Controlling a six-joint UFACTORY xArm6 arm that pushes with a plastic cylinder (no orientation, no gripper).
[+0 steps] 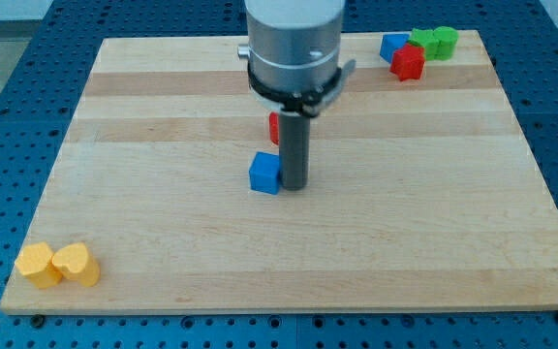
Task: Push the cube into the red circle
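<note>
Standing by the desk (163, 242), I saw the arm's rod planted upright near the middle of the boards, its tip (294, 186) touching or nearly touching the blue cube (265, 174), which sat just to the tip's left as the camera showed it. There was no gripper to speak of, only the plain dark rod, so nothing could be spread, pressed or pinched.

A red circle block (274, 128) peeked out from behind the rod, just beyond the tip toward the view's top, mostly hidden by the shaft. The cube lay near it but apart from it, so I judged the push well along yet unfinished: the last short stretch toward the view's top remained. From where the tip stood, beside the cube and not beneath it, it seemed it would need to come round to the cube's near side first.

The cube sat flat with one corner edge turned a little toward the camera; being a cube, it had no real long axis.

Far off to the tip's upper right clustered another blue block (392, 46), a red block (408, 63) and green blocks (435, 42); two yellow blocks (58, 264) sat far to its lower left.
</note>
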